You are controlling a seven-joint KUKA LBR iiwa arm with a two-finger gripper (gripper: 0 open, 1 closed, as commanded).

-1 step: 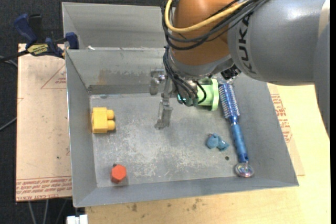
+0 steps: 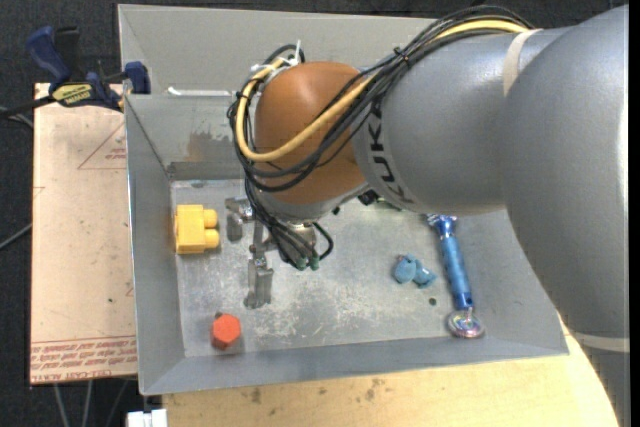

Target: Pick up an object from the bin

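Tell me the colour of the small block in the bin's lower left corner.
The block is orange-red; the camera view shows it best.

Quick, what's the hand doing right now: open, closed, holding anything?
Hand: cannot be told whether open or closed; it hangs low in the bin, beside the yellow block.

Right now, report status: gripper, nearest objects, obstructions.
Gripper over bare bin floor. Yellow block beside it, red block near front rim; neither gripped. Blue tool far side, nothing blocking.
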